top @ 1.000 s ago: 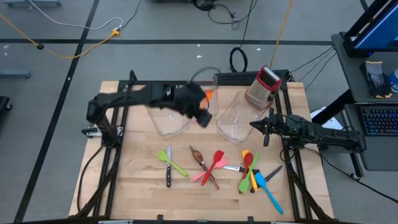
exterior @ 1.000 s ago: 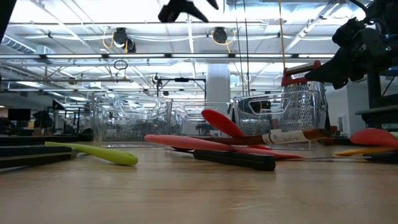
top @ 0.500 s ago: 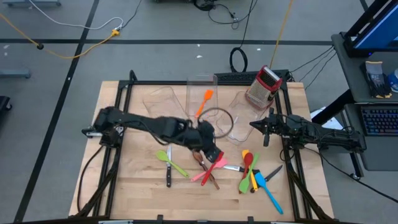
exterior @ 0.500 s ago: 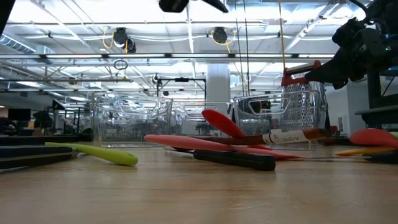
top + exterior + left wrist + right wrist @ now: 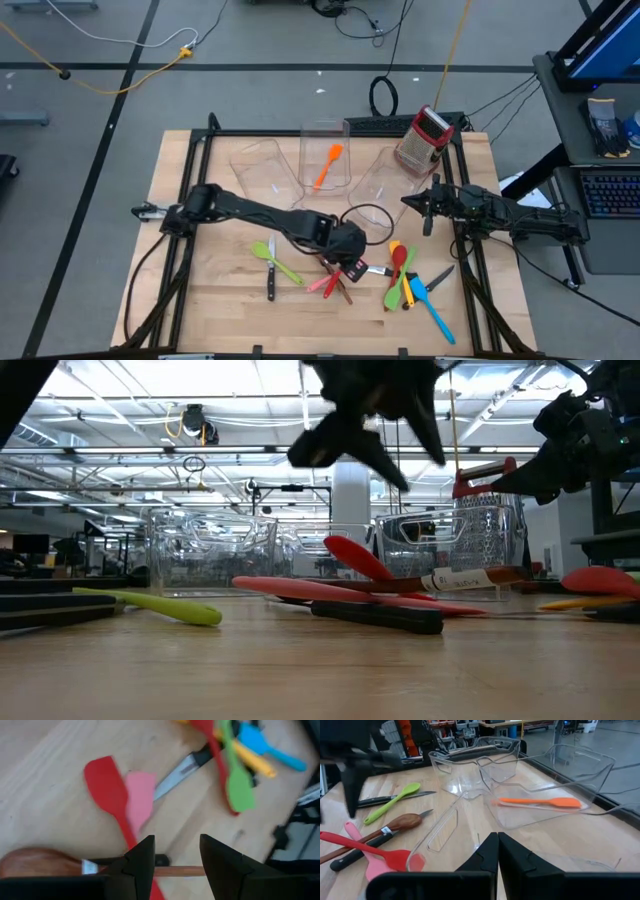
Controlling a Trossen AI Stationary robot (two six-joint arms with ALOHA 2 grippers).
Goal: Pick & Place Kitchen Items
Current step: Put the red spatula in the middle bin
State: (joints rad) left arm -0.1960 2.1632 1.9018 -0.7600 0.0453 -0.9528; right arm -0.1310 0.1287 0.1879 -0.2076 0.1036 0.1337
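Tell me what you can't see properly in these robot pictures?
- High view: the left gripper covers the heads of the red spatula and pink spatula.
- Left wrist view: the brown spoon is cut off by the edge and fingers.
- Low view: left gripper blurred.

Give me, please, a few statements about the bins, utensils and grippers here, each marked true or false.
1. An orange spatula lies in the middle bin. True.
2. The left gripper hangs over the red spatula, fingers apart and empty. True.
3. The right gripper holds a knife. False: it is shut on nothing, beside a bin.
4. The grater lies among the utensils. False: it stands at the table's far edge.
5. The pink spatula lies beside the red one. True.
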